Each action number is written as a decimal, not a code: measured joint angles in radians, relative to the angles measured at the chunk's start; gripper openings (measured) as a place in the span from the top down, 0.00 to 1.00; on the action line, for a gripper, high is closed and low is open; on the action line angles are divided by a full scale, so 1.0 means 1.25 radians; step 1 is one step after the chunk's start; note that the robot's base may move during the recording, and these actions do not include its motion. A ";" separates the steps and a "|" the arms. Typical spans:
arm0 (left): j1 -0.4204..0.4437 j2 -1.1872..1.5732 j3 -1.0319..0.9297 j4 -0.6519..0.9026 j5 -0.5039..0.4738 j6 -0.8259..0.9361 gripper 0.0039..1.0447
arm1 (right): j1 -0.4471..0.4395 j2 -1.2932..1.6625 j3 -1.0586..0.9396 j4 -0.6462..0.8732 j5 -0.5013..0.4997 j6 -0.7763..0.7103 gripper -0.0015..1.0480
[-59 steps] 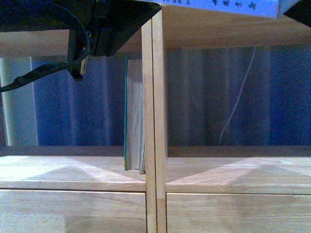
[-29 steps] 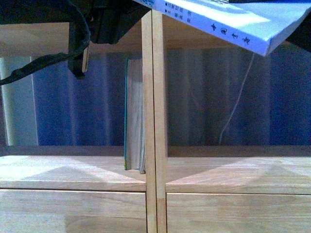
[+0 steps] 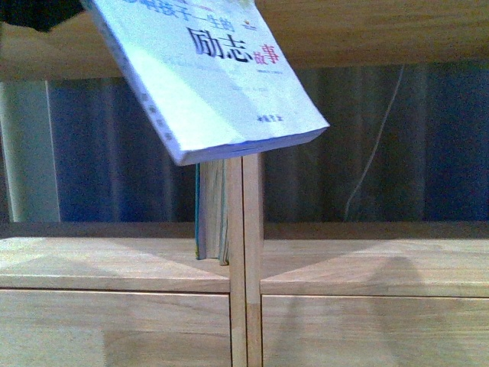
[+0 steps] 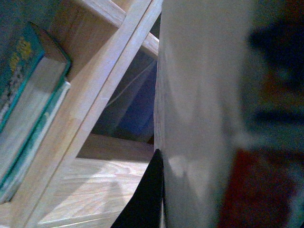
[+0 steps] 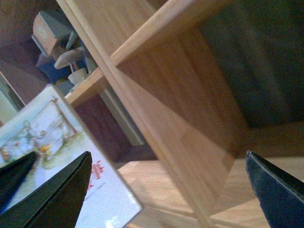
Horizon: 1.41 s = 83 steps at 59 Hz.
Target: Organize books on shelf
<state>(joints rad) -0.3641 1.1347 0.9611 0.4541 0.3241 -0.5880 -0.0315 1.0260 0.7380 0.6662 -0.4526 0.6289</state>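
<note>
A white softcover book (image 3: 206, 76) with dark printed characters hangs tilted in front of the light-wood shelf's double central upright (image 3: 246, 260). My left gripper (image 4: 164, 190) is shut on the softcover book (image 4: 204, 118). One black finger (image 4: 148, 199) lies against the pale cover and the other is hidden. The thick teal book (image 3: 210, 210) stands upright in the left bay against the upright, also visible in the left wrist view as the teal book (image 4: 28, 109). My right gripper (image 5: 166, 190) is open beside the upright (image 5: 161, 109), nothing between its fingers. The softcover's illustrated cover (image 5: 61, 156) lies by one finger.
Plain drawer fronts (image 3: 114, 329) run below the shelf board (image 3: 382, 267). A white cable (image 3: 374, 153) hangs behind the open right bay. A pale post (image 3: 27, 153) stands at far left. Small grey and white objects (image 5: 61, 47) sit on another shelf level.
The softcover has swung from nearly flat at the top right down to a steep tilt across the central upright, its cover facing the camera. The dark left arm has mostly left the upper left.
</note>
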 joint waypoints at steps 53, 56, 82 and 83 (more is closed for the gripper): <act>0.273 -0.526 -0.216 -0.454 -0.078 0.628 0.94 | -0.106 0.007 -0.125 0.095 0.009 -0.277 0.07; 0.301 -0.551 -0.233 -0.457 -0.063 0.639 0.94 | -0.106 0.007 -0.125 0.095 0.009 -0.280 0.07; 0.317 -0.640 -0.381 -0.408 -0.137 0.685 0.94 | -0.042 -0.164 -0.271 -0.202 0.294 -0.481 0.58; 0.312 -0.643 -0.385 -0.405 -0.144 0.686 0.94 | -0.040 -0.168 -0.278 -0.200 0.296 -0.481 0.60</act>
<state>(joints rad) 0.0257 0.3309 0.4797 -0.0525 0.1440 0.2699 -0.0818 0.8165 0.3908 0.4160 -0.0822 0.0273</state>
